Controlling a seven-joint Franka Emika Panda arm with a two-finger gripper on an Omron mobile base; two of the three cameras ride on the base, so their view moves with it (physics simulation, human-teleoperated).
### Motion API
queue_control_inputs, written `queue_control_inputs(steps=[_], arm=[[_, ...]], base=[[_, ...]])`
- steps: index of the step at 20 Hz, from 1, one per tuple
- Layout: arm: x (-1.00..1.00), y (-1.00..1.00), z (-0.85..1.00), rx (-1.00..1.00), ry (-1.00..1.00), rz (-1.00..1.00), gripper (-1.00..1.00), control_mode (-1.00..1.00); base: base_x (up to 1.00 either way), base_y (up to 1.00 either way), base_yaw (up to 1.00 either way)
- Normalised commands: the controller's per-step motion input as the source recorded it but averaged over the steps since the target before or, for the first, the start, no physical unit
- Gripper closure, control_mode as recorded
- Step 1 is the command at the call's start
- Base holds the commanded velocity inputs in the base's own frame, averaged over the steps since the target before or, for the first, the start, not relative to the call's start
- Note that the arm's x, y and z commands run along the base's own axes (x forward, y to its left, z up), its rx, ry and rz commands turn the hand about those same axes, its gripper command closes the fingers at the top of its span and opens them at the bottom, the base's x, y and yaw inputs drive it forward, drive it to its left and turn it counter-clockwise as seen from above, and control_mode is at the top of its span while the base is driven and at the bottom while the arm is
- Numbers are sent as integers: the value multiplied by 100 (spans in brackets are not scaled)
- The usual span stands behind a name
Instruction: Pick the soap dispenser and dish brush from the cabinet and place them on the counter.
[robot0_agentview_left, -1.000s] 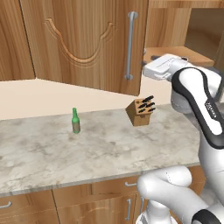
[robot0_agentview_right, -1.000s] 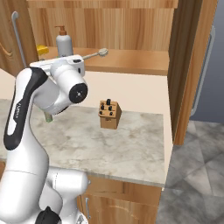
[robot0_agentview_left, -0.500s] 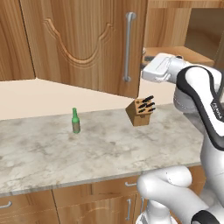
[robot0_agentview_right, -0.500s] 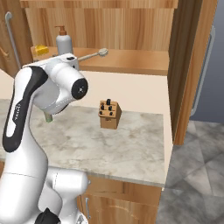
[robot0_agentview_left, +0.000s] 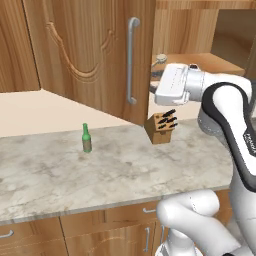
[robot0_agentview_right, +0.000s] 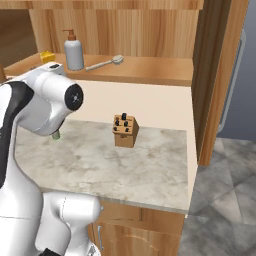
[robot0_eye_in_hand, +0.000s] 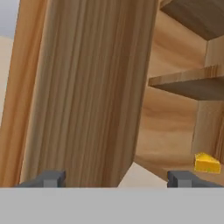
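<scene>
The soap dispenser, pale with an orange-brown pump, stands upright on the inner shelf of the open cabinet. The dish brush lies just right of it, its round head pointing right. My gripper is open, its tips wide apart with nothing between them. It faces the edge of the open cabinet door from close by. In the left base view my white hand hangs above the counter, beside the door's right edge and in front of the shelf.
A yellow sponge sits left of the dispenser on the shelf, also the sponge in the hand view. A knife block and a slim green bottle stand on the counter. The door's silver bar handle faces left.
My hand has moved a little left and down, still beside the open door's edge. The things on the shelf and counter have not moved.
</scene>
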Motion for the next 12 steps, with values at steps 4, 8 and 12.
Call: queue_control_inputs(steps=[4,8,12], arm=[[-53,75,-17,-10,-3,11,-100,-100],[-50,76,-20,-10,-4,9,-100,-100],[-37,74,-19,-9,-4,7,-100,-100]], base=[[0,0,0],[0,0,0],[0,0,0]])
